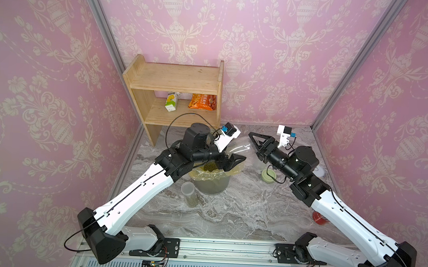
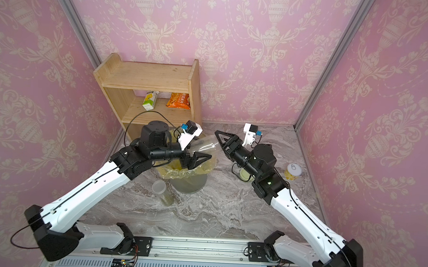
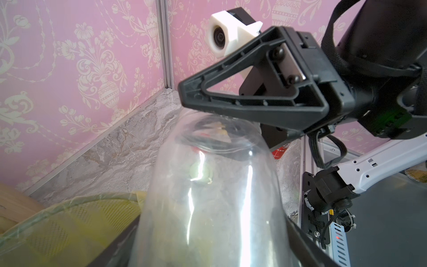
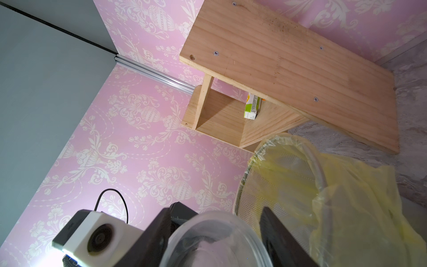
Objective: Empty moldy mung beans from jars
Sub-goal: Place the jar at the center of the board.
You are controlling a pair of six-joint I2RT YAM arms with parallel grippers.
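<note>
**Clear jar held in the air over the lined bin, between both grippers**

1. Clear jar: tilted in the air above the far rim of the grey bin, between the two arms. In the left wrist view its wall is see-through along its whole length.
2. Left gripper: fingers laid along the lower end of the clear jar, over the bin. Whether they press on it cannot be told.
3. Right gripper: fingers set on either side of the jar's upper end. In the right wrist view both are seen against its wall, so it is clamped on the jar.
4. Mung beans: a dull green heap inside the yellow bag that lines the bin. A further portion is seen in the bottom of the slim jar.
5. Slim jar: upright on the worktop, just beside the bin on its near side, with a translucent lid on.
6. Pale green lid: on the worktop beneath the right arm. Whether a jar sits under it cannot be told.
7. Red object: near the right edge of the worktop, partly hidden by the right arm. Its kind is not determinable.
8. Wooden shelf: in the back left corner. A carton and an orange snack bag are kept on its lower board.
</note>
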